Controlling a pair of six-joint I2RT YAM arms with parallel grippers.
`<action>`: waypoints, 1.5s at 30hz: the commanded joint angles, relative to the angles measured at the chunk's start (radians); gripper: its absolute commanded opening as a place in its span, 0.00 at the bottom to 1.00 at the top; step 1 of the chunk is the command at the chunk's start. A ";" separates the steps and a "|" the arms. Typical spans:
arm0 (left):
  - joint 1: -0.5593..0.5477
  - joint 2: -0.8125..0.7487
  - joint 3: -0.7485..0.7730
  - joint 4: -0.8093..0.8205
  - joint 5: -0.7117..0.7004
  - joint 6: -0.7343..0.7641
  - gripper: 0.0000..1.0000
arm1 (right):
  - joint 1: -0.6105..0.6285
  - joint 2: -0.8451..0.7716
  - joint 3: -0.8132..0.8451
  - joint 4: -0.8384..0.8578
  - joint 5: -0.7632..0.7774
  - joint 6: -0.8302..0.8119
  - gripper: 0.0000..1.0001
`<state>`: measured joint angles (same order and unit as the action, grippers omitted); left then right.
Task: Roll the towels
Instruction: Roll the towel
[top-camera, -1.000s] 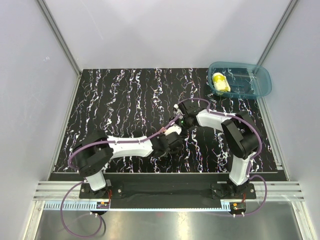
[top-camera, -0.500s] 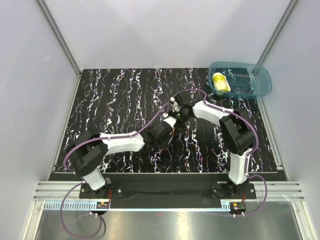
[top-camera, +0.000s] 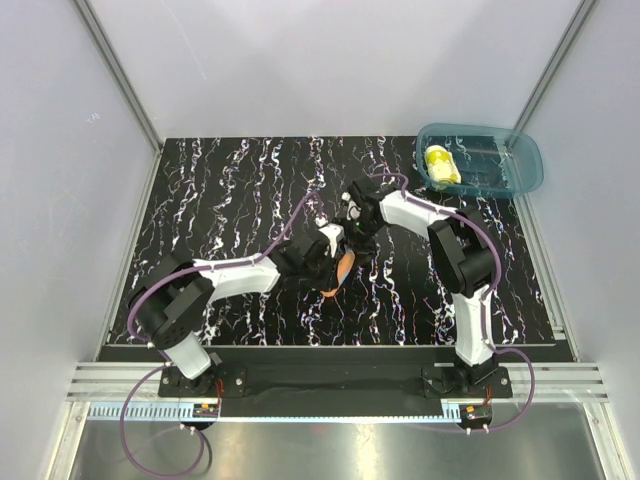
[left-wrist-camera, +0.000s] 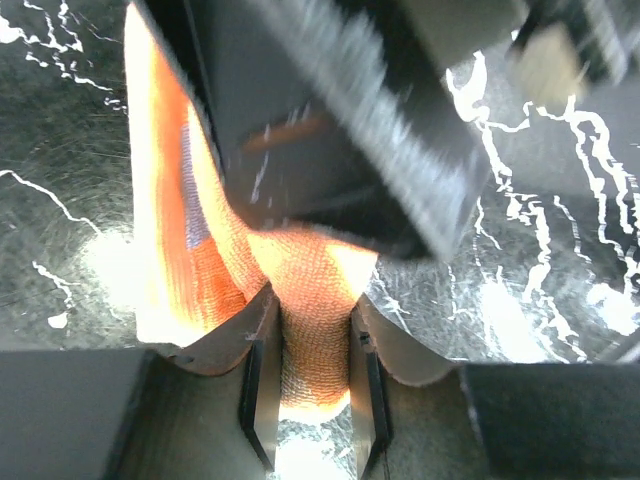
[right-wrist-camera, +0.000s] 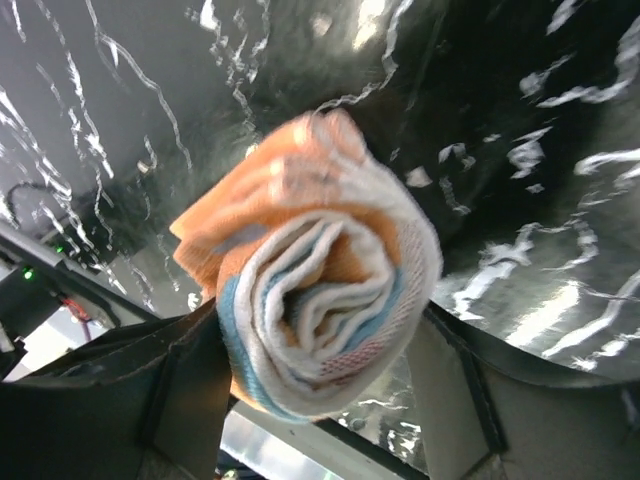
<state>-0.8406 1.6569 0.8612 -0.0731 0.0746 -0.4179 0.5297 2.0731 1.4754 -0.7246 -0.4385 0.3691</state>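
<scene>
Gripped near the middle of the table (top-camera: 230, 190): orange towel (top-camera: 343, 268), partly rolled. Pinched by a flat fold between the closed-in fingers of the left gripper (left-wrist-camera: 312, 335). Being let go as a tight spiral, light-blue and white layers showing at its end, between the fingers of the right gripper (right-wrist-camera: 320, 400). Seems raised off the surface at the roll, though hard to tell. Over in the teal bin (top-camera: 525, 165) at the far right corner, bundled up: yellow towel (top-camera: 441, 165).
</scene>
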 joint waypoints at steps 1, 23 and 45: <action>0.017 0.053 -0.057 -0.165 0.166 -0.036 0.15 | -0.037 0.024 0.083 -0.056 0.092 -0.050 0.71; 0.238 0.170 0.027 -0.209 0.543 -0.128 0.14 | -0.129 -0.313 -0.079 0.141 0.051 0.059 0.78; 0.489 0.331 0.012 -0.084 0.772 -0.278 0.13 | -0.010 -0.341 -0.627 0.893 -0.167 0.429 0.78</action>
<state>-0.3729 1.9285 0.9199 -0.1314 0.9646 -0.6872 0.4995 1.6848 0.8368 0.0231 -0.5758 0.7334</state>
